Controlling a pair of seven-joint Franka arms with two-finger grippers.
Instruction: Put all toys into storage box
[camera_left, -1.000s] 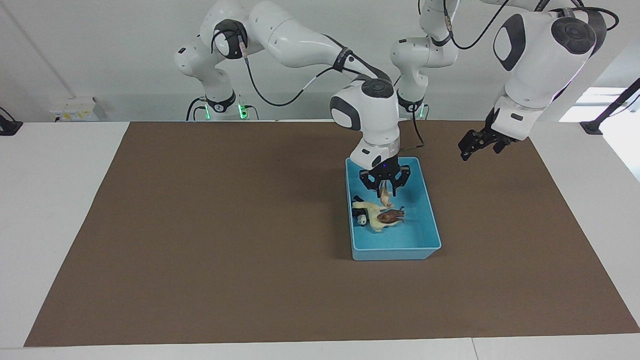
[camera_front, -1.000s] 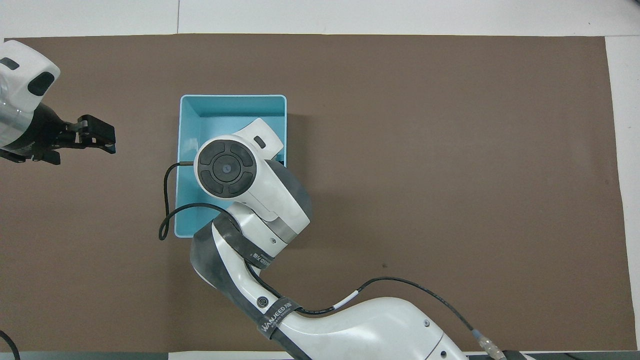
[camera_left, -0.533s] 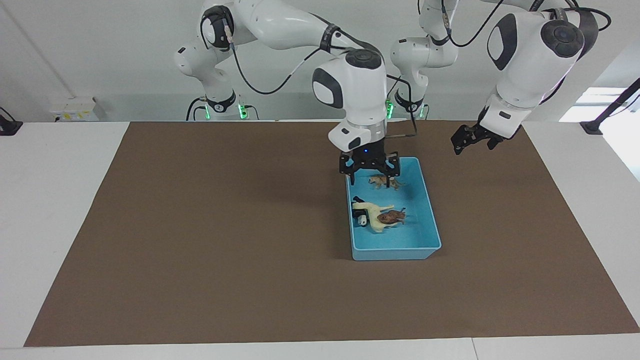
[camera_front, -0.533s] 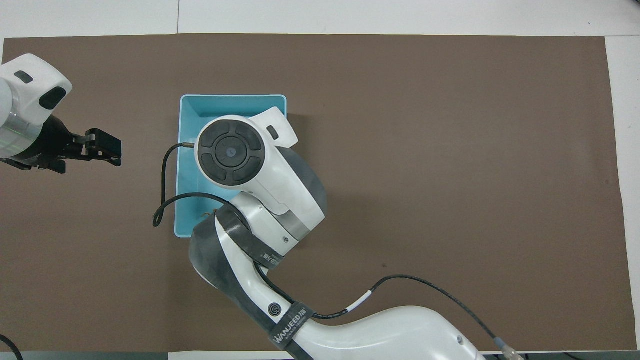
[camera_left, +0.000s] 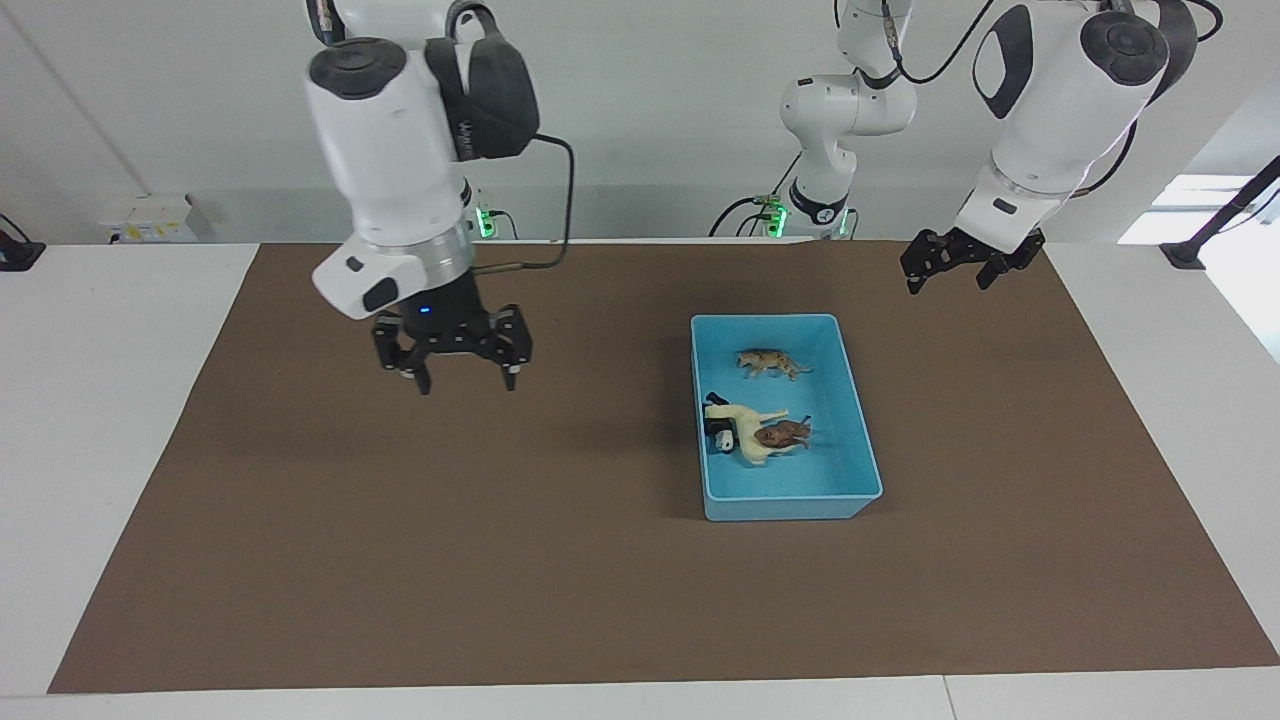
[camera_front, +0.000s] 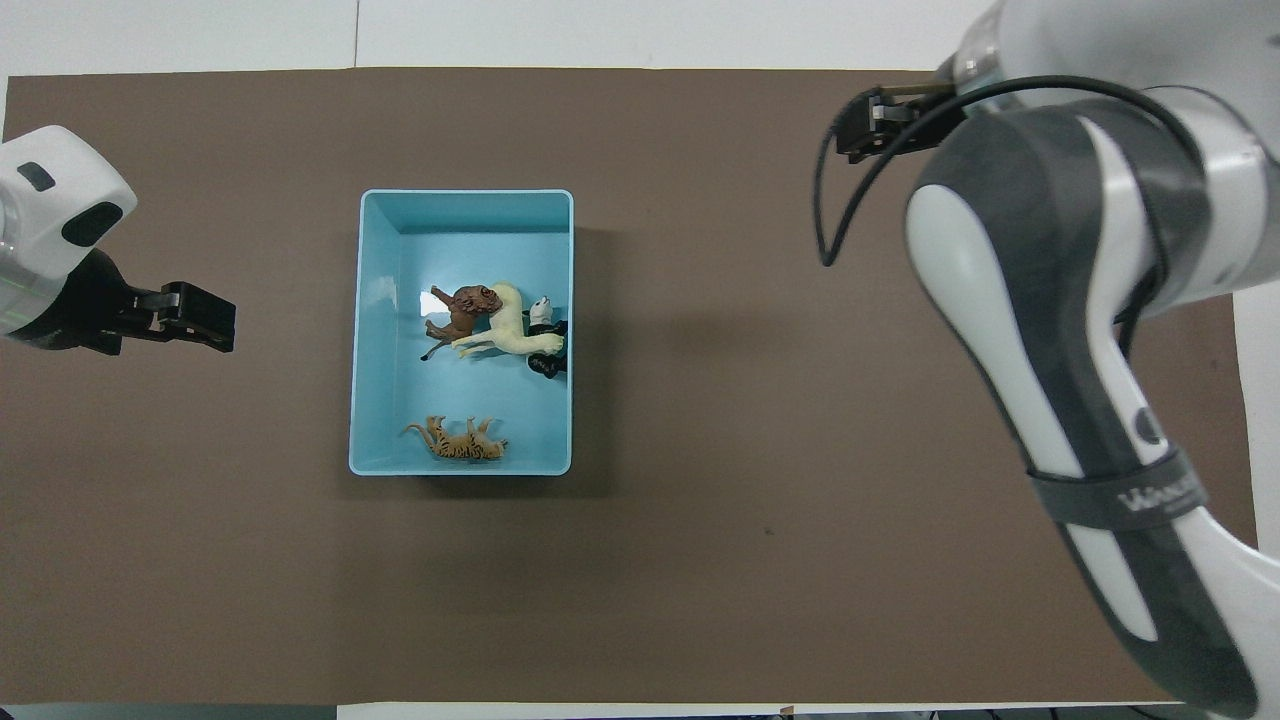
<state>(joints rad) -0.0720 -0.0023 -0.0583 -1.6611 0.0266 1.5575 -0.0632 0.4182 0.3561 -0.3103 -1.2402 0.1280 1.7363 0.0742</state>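
Toys are all inside the box (camera_front: 385, 330), so you have no grasp left to line up: the relation that matters now is that both tools stand clear of it. The right tool (camera_left: 455, 378) hangs over bare mat (camera_left: 400, 560) toward the right arm's end of the counter, fingers spread and holding nothing; the box lies sideways from it, toward the left arm's end. The left tool (camera_left: 948, 270) waits over the mat at its own end, also spread and empty, and looks the nearer of the 2 to the box. The box's long axis runs away from the robots. In it, 3 toys lie bunched mid-box: the horse (camera_front: 505, 330) on its side, long axis roughly across the box, the brown animal (camera_front: 458, 310) touching it on the side toward the left arm, the panda (camera_front: 545, 335) against the wall toward the right arm. The tiger (camera_front: 458, 442) lies apart, near the wall closest to the robots, also crosswise. You can judge the task done; retreat is all that remains.
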